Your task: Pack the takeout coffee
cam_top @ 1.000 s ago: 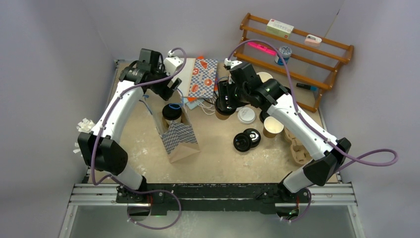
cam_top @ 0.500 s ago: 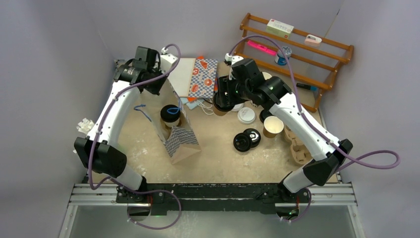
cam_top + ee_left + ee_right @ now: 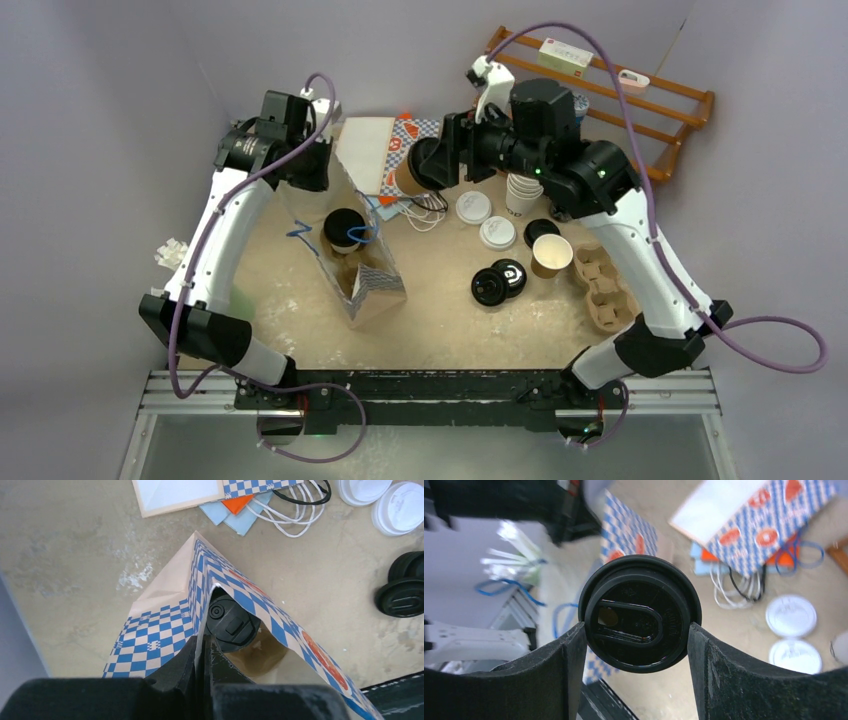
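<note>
Left gripper, shut, pinches the bag rim open, one cup inside; right gripper clasps a second cup aloft behind the bag, next to lower through the mouth.

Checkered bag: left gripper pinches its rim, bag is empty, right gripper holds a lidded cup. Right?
Not empty: the left wrist view shows a black-lidded cup standing inside the checkered bag. The rest holds: the left gripper is shut on the bag's rim and the right gripper holds a second lidded cup.
</note>
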